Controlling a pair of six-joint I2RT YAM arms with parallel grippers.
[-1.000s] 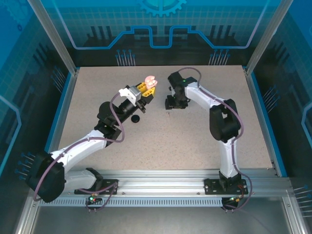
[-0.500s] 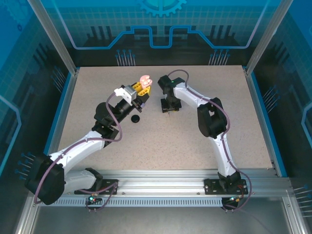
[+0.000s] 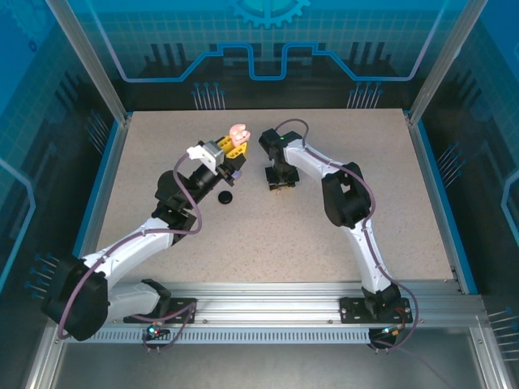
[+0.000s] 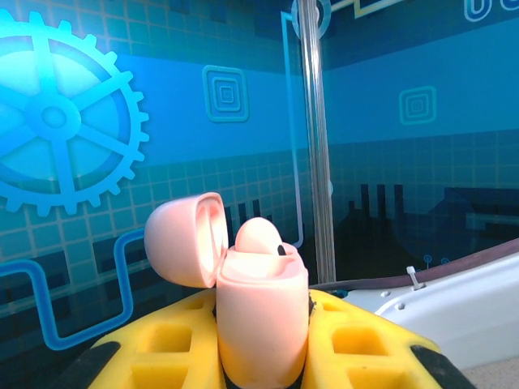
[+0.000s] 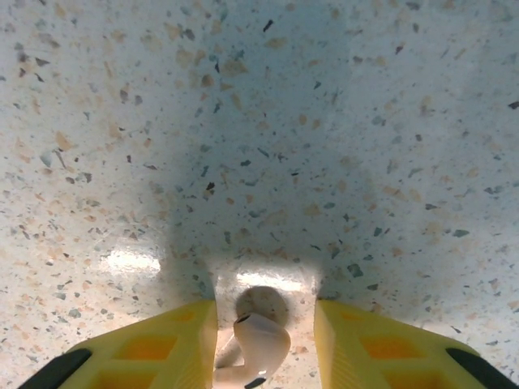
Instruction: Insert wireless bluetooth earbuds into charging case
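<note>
A pale pink charging case (image 4: pixel 259 316) stands upright between the yellow fingers (image 4: pixel 365 340) of my left gripper (image 4: pixel 261 361), which is shut on it. Its lid (image 4: pixel 185 239) is flipped open to the left, and one pink earbud (image 4: pixel 259 233) sits in it. From above, the case (image 3: pixel 240 132) is held off the table at the back centre by the left gripper (image 3: pixel 234 147). My right gripper (image 3: pixel 277 185) points down at the table just right of it. A second pale pink earbud (image 5: pixel 258 344) lies on the table between its yellow fingers (image 5: pixel 162 348), with a gap on the right side.
A small round black object (image 3: pixel 225 197) lies on the speckled table (image 3: pixel 324 235) just in front of the left gripper. Blue enclosure walls and metal posts (image 3: pixel 96 65) ring the table.
My right gripper has moved left toward the left gripper and lowered over the earbud, with its jaws narrowing. The left gripper with the case has shifted slightly left.
</note>
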